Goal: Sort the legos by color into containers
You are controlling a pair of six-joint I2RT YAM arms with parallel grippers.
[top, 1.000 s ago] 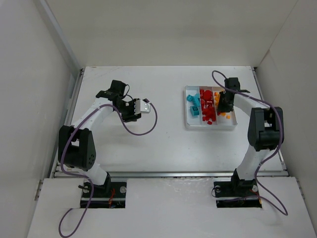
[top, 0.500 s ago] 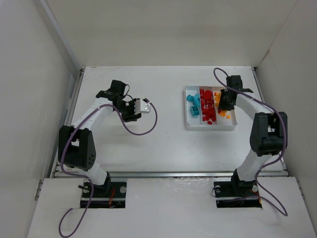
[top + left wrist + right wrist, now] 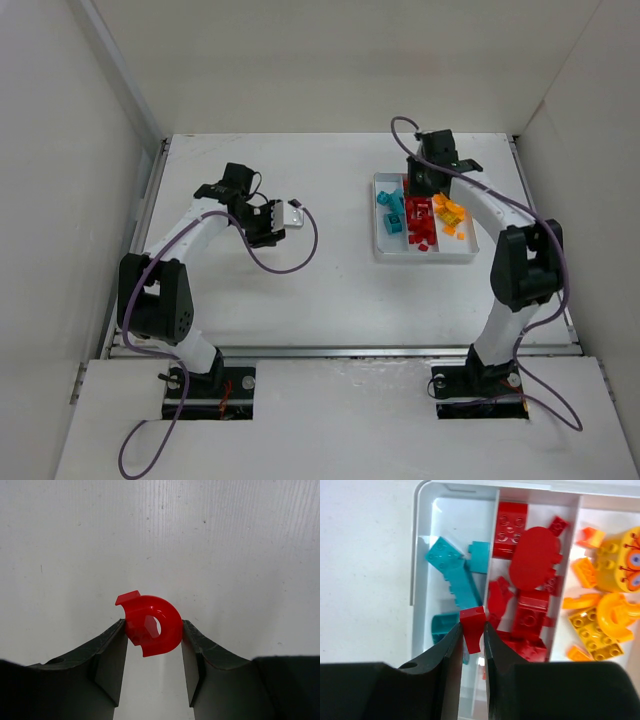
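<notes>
Left end effector (image 3: 153,626): clamping on a red arch, one finger pressing each curved side.
Red arch (image 3: 167,630): showing as a glossy half-ring with a round hole through its middle and a flat tab jutting out at one end; hanging over the bare desk (image 3: 330,290), well apart from the tray.
Right end effector (image 3: 471,628): pinching a small red brick between nearly closed fingers, hovering over the tray's far end.
Red brick (image 3: 472,620): looking blocky and plain-faced, sticking out past the fingertips; hanging over the divider between the teal and red compartments.
Tray (image 3: 420,555): sitting on the right half of the desk, white, with a raised rim and two dividers making three long compartments.
Teal legos (image 3: 452,565): lying in the left compartment, a few studded blocks tipped at angles.
Red legos (image 3: 532,567): piling up in the middle compartment, square studded bricks plus one smooth rounded plate.
Orange-yellow legos (image 3: 592,630): filling the right compartment, among them a studded plate, curved arches and a round yellow piece with a printed eye.
</notes>
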